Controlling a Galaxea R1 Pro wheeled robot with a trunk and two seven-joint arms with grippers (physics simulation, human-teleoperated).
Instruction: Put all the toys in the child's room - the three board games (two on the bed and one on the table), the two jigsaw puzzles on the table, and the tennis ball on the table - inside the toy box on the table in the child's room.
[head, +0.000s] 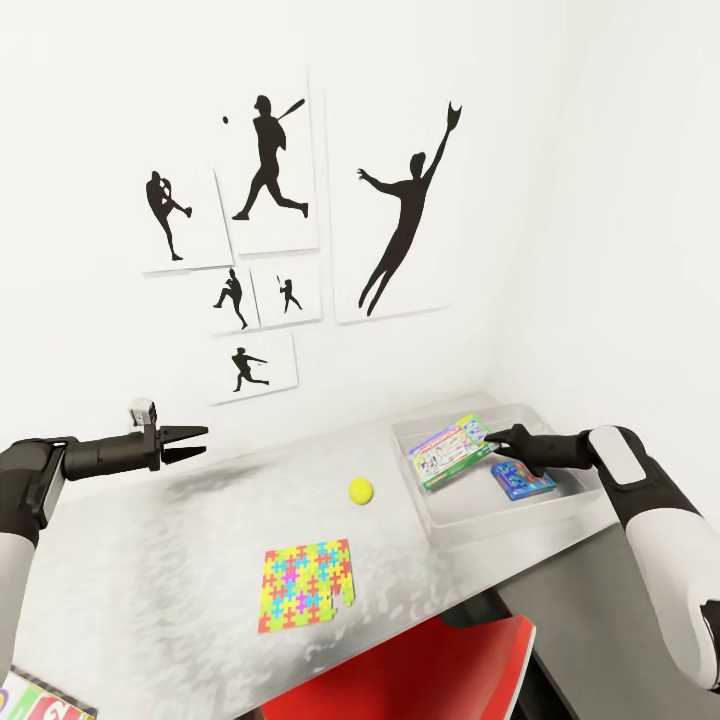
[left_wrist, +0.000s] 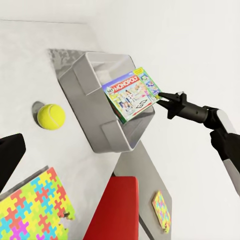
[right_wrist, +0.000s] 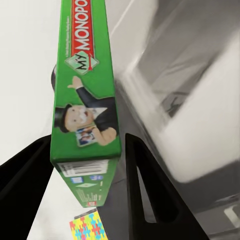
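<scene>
The toy box (head: 470, 515), a pale grey tray, stands at the right end of the table (head: 170, 590). My right gripper (head: 497, 440) is shut on the edge of the green Monopoly board game (head: 450, 452), holding it tilted over the toy box (left_wrist: 100, 107); in the right wrist view its fingers (right_wrist: 145, 190) flank the box (right_wrist: 87, 90). A small blue printed box (head: 522, 481) lies inside the tray. The tennis ball (head: 360, 490) rests on the table left of the tray. One jigsaw puzzle (head: 305, 585) lies flat nearer me. My left gripper (head: 198, 443) hovers open and empty over the table's left part.
A red chair (head: 420, 670) is tucked under the table's near edge. Another jigsaw (left_wrist: 161, 210) lies on a grey surface beyond the chair. A corner of a colourful box (head: 40, 700) shows at the lower left. White walls with baseball silhouettes (head: 265, 165) close the back and right.
</scene>
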